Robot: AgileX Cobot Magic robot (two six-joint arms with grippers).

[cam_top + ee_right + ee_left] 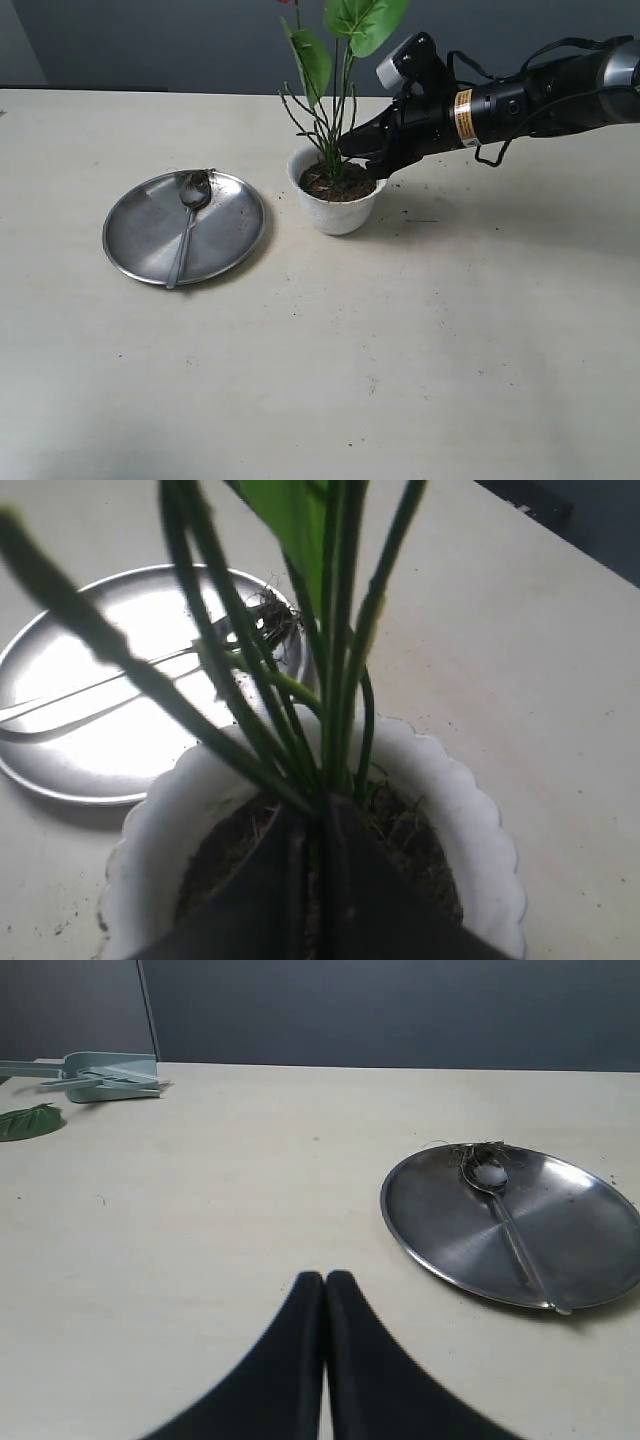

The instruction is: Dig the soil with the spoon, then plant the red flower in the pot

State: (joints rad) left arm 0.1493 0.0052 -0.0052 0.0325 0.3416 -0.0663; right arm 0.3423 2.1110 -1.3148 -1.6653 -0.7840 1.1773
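Observation:
The white scalloped pot (338, 210) (470, 810) stands mid-table with dark soil (336, 184) (420, 845) in it. The red flower (340, 95) stands upright in the soil, its green stems (335, 695) rising out of the pot; only a trace of red petal shows at the top edge of the exterior view. My right gripper (345, 148) (312, 820) is shut on the stems just above the soil. The spoon (187, 222) (505, 1220) lies on the round steel plate (150, 235) (590, 1235), bits of soil at its bowl. My left gripper (325, 1282) is shut and empty, low over the table near the plate.
A pale green dustpan-like tool (100, 1072) and a loose green leaf (28, 1122) lie at the far table edge in the left wrist view. Soil crumbs dot the table right of the pot (420, 220). A dark wall runs behind the table.

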